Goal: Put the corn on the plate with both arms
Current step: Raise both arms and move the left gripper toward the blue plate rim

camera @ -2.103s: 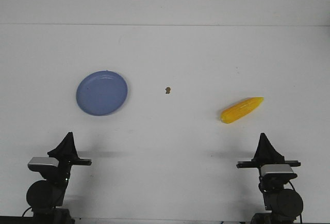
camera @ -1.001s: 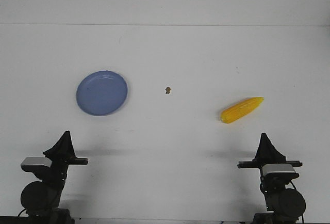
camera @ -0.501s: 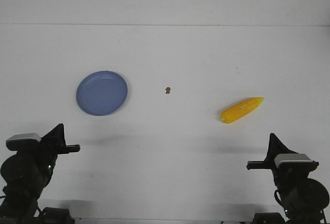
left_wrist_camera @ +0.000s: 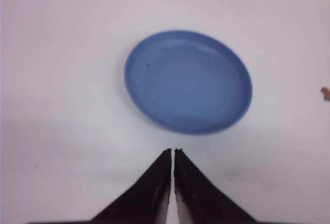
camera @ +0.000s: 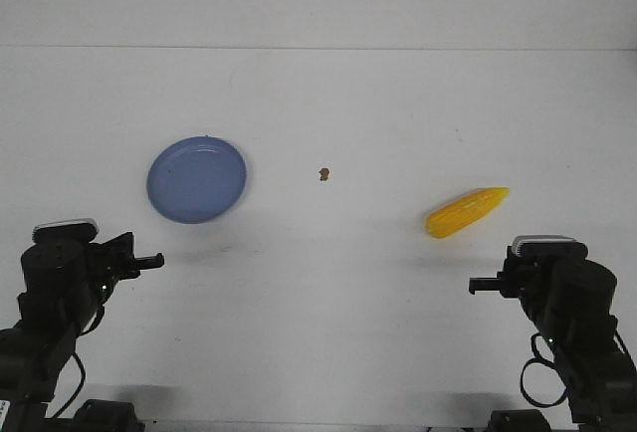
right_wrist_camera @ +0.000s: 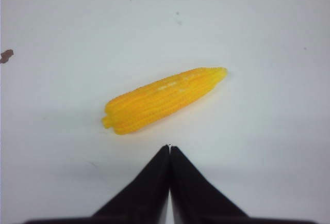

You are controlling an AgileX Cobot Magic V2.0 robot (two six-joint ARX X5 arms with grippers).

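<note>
The yellow-orange corn (camera: 467, 212) lies on its side on the white table at the right, tapered tip pointing far right. The blue plate (camera: 197, 179) sits empty at the left. My left gripper (camera: 127, 256) hovers near the table's front left, short of the plate; in the left wrist view its jaws (left_wrist_camera: 171, 152) are shut and empty, pointing at the plate (left_wrist_camera: 188, 81). My right gripper (camera: 506, 281) hovers at the front right, short of the corn; in the right wrist view it (right_wrist_camera: 169, 147) is shut and empty, just short of the corn (right_wrist_camera: 164, 100).
A small brown speck (camera: 323, 174) lies on the table between plate and corn; it also shows at the edge of the left wrist view (left_wrist_camera: 325, 93) and the right wrist view (right_wrist_camera: 6, 56). The table's far edge (camera: 318, 48) runs across the back.
Both arms have lifted from their low resting pose and tilted their wrists down toward the table. The corn and the plate have not moved.
</note>
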